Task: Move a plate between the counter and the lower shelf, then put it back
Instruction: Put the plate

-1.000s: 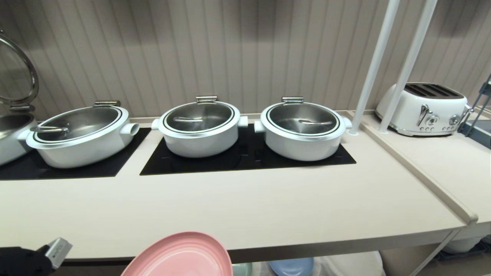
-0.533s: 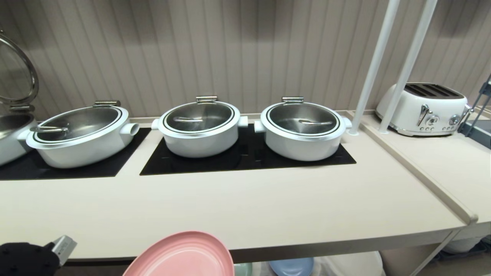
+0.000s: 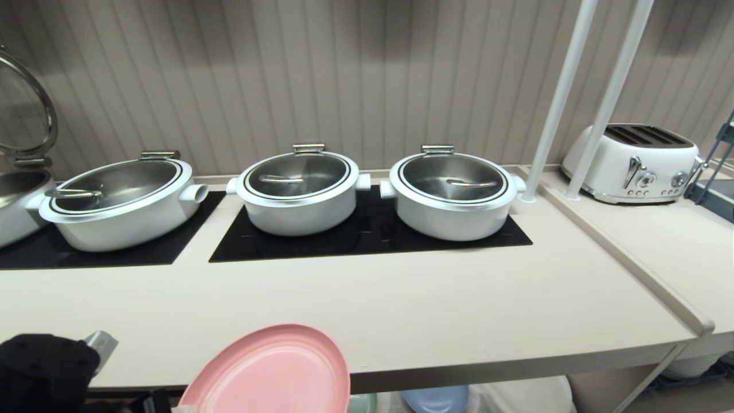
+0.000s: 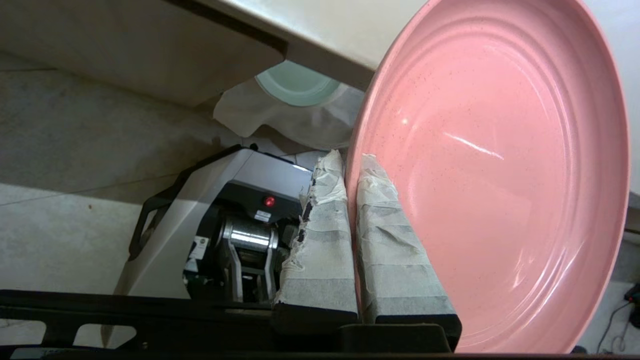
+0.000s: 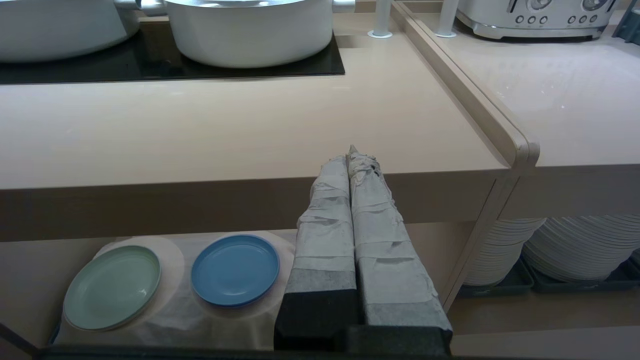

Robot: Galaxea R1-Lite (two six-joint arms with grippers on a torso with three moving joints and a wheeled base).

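Your left gripper (image 4: 352, 165), jaws pinched on the round matte pink plate (image 4: 500, 165), has lifted it above the beige counter (image 3: 401, 310) edge, ready for set-down.

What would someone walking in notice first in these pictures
The pink plate stands out most: the left gripper is shut on its rim, holding it in front of the counter edge. Behind it, three lidded white pots sit in a row on black cooktop panels, with a white toaster at the far right. On the lower shelf, a blue plate and a mint-green plate lie side by side on white cloth.
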